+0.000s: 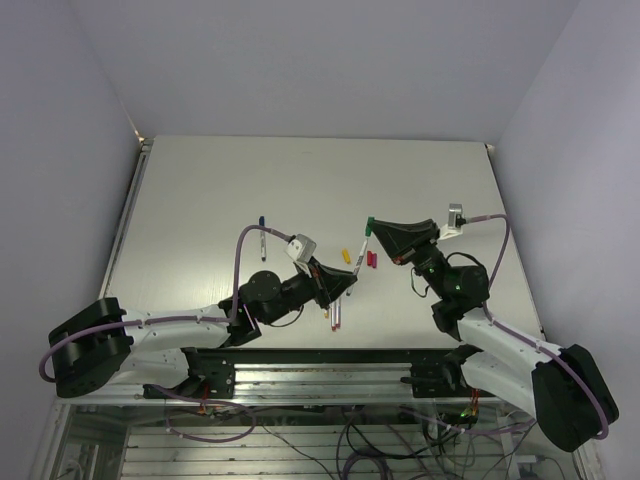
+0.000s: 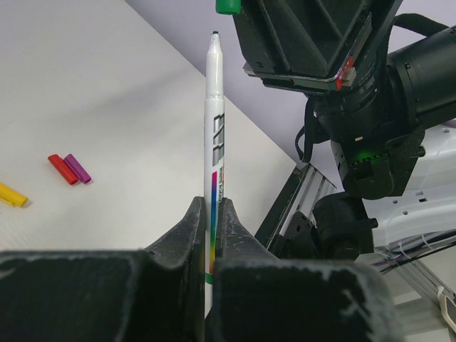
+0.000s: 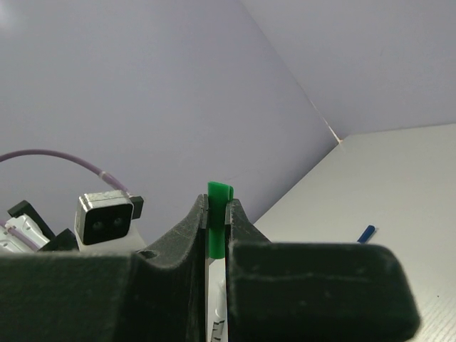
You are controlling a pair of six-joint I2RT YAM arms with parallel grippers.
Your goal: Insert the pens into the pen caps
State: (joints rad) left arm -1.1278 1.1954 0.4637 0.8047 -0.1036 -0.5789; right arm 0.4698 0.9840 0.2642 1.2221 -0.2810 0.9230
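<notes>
Left gripper clamps a pen and right gripper pinches the green cap. If they're misaligned, the tip could miss or jam.

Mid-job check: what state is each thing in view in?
left gripper: shut on held pen
held pen: uncapped, tip just short of green cap
right gripper: shut on green cap
green cap: gripped, not on a pen
yellow cap: loose on table
red cap: loose on table
magenta cap: loose beside red cap
</notes>
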